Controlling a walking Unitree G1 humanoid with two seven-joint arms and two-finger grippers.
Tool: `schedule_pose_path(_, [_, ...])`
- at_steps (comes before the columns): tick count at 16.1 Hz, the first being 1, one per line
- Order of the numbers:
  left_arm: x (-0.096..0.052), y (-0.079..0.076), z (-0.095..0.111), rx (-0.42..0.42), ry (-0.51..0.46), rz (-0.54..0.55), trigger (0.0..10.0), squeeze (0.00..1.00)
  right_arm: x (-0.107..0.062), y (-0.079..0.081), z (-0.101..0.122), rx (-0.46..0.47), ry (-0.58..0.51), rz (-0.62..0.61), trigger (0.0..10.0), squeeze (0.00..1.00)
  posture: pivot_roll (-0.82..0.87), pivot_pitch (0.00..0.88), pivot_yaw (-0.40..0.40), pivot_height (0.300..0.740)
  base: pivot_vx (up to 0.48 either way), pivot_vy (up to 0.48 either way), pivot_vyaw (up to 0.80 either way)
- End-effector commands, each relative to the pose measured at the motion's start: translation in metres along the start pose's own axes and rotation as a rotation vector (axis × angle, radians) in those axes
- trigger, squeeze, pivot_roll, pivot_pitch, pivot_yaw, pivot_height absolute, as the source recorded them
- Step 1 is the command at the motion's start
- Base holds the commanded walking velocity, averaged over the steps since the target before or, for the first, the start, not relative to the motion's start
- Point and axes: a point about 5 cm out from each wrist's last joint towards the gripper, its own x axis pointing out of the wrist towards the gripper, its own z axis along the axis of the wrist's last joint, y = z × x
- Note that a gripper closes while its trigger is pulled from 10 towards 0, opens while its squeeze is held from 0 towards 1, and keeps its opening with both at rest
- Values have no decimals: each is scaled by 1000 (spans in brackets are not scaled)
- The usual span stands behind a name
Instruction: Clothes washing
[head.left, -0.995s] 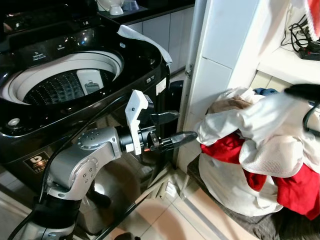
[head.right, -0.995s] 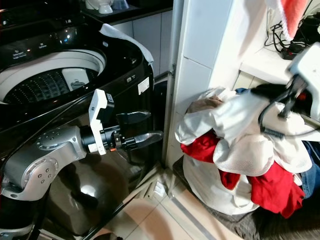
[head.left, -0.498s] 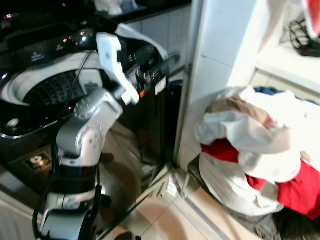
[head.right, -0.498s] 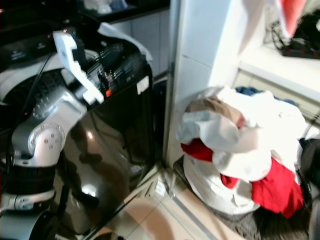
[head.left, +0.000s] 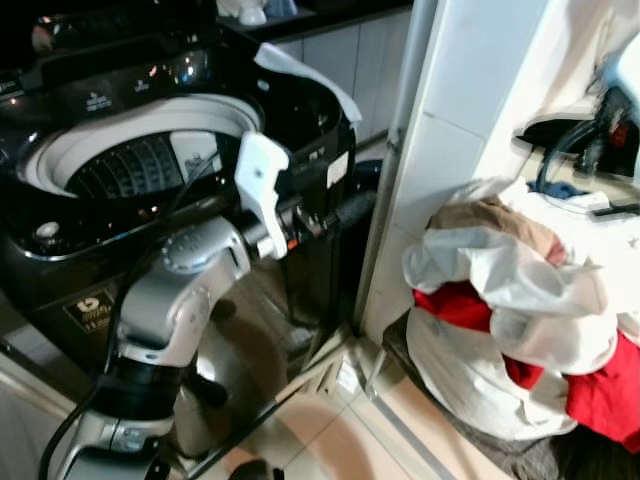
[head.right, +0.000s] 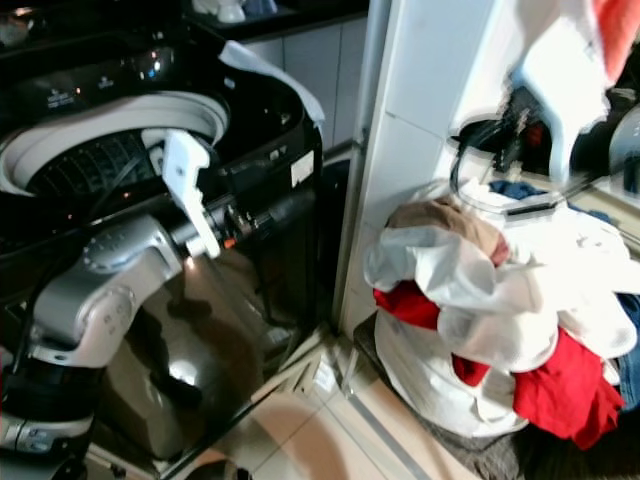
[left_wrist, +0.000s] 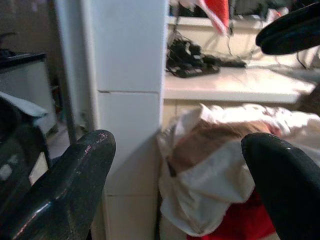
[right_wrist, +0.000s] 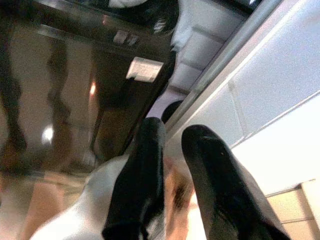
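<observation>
A white tiled pillar (head.left: 450, 150) stands between the two sides; a metal pipe (head.left: 392, 160) runs down its corner; a pale shelf (left_wrist: 235, 82) carries a black power strip (left_wrist: 192, 70) and tangled cables (left_wrist: 182, 50); beige floor tiles (head.left: 340, 440) below.

Both head views look forward and down from above, sharing the washing machine (head.left: 150, 160) on the left, the white wall (head.left: 470, 90) and the heap of clothes (head.left: 520, 300) on the right. The left wrist view faces the heap from close by; the right wrist view looks slightly down past the wall at the machine's front
</observation>
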Motion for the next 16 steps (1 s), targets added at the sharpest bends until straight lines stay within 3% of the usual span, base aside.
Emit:
schedule_pose_path(1, [-1, -4, -5, 23, 27, -30, 10000, 0, -2, 8, -2, -22, 24, 52, 10000, 1000, -24, 0, 13, 740, 0, 0, 0])
schedule_pose_path(4, [-3, -12, -12, 31, 62, -90, 10000, 0, -8, 14, -16, -5, 73, 88, 10000, 1000, -27, 0, 15, 740, 0, 0, 0])
schedule_pose_path(10, [-3, -18, -14, 24, 68, -149, 10000, 0, -17, 21, -22, -15, 93, 147, 10000, 1000, -39, 0, 24, 740, 0, 0, 0])
schedule_pose_path(16, [-9, -32, -23, -11, 139, -277, 10000, 0, -9, 25, -41, -71, 180, 147, 10000, 1000, -44, 0, 32, 740, 0, 0, 0])
